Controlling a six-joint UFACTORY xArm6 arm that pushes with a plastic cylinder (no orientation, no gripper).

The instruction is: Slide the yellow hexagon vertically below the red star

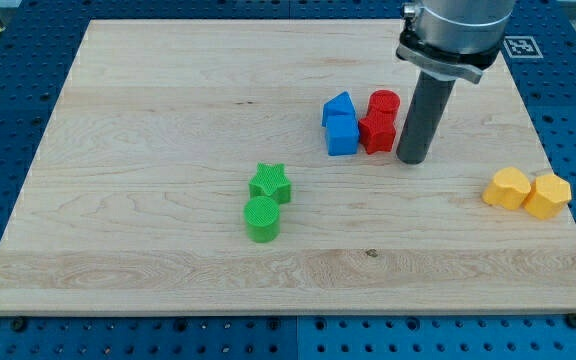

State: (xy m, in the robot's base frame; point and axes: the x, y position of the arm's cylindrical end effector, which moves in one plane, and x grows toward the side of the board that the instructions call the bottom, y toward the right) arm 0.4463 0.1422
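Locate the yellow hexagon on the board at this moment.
The yellow hexagon sits at the view's right edge, touching the other yellow block on its left, well right of my tip.

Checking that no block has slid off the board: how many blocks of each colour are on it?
Blue: 2, pentagon-like block and cube
Red: 2, cylinder and star
Green: 2, star and cylinder
Yellow: 2, heart-like block and hexagon
Total: 8
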